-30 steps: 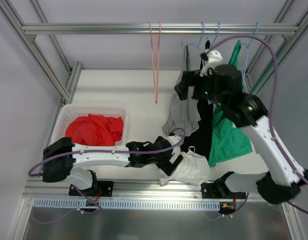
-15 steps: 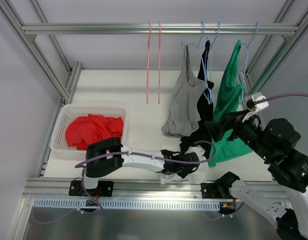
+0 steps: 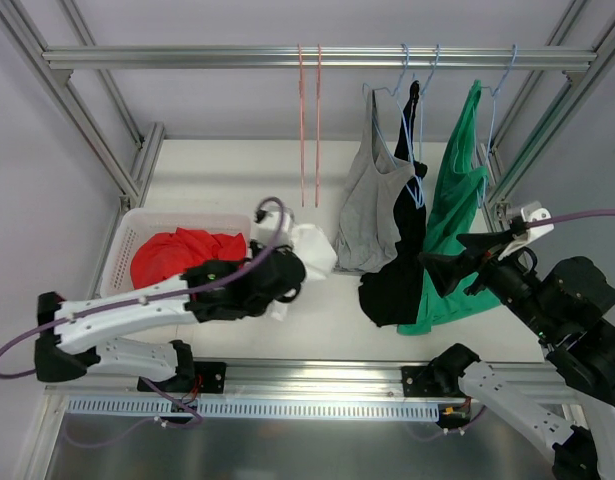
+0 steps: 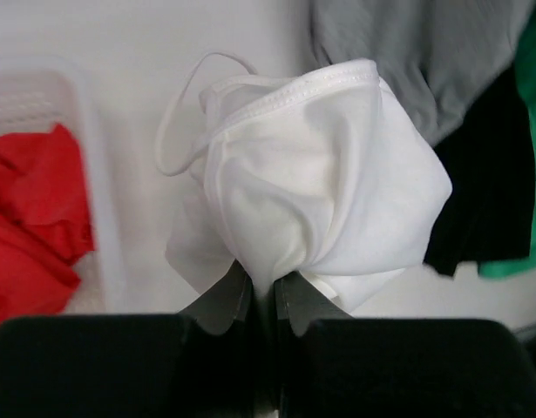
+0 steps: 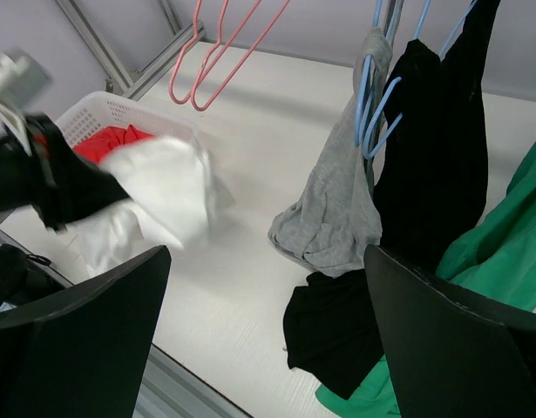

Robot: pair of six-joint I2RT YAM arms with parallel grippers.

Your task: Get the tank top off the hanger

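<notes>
My left gripper (image 4: 263, 283) is shut on a bunched white tank top (image 4: 320, 183), one thin strap looping free. In the top view the white tank top (image 3: 312, 250) hangs above the table just right of the basket, with the left gripper (image 3: 287, 275) holding it. It is on no hanger. My right gripper (image 3: 442, 270) stands open at the right with nothing between its fingers, beside the lower hem of a green tank top (image 3: 457, 210). The right gripper (image 5: 268, 252) faces the table and the hanging clothes.
Two bare pink hangers (image 3: 309, 130) hang from the rail. Blue hangers (image 3: 417, 110) carry a grey tank top (image 3: 372, 200), a black one (image 3: 402, 270) and the green one. A white basket (image 3: 122, 245) at the left holds a red garment (image 3: 182, 258).
The left gripper shut on the white tank top at the table's front and carried it up and left toward the basket. The right arm drew back from the rail to the right.
</notes>
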